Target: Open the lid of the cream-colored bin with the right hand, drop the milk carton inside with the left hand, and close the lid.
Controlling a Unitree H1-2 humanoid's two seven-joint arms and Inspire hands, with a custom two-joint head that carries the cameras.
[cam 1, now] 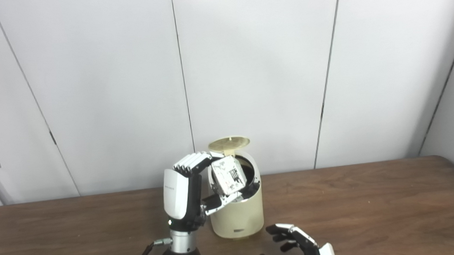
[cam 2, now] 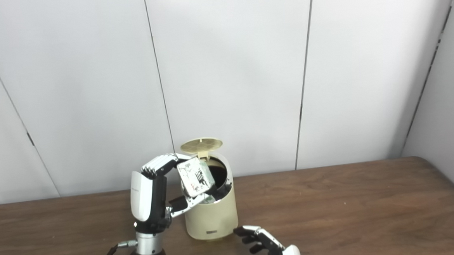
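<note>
Right hand (cam 1: 299,242) spread low; left hand (cam 1: 183,192) pinches milk carton (cam 1: 227,177) over bin (cam 1: 239,216).

Carton (cam 1: 228,176) over the bin (cam 1: 239,216) mouth, lid (cam 1: 228,143) behind, on the table (cam 1: 370,201)

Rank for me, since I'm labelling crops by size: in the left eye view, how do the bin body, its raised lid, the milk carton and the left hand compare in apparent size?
Largest to smallest, as they look in that view:
1. Left hand and bin body: alike in extent, and the hand is nearer the camera, so I leave them unranked.
2. Milk carton.
3. Raised lid, seen nearly edge-on.
</note>
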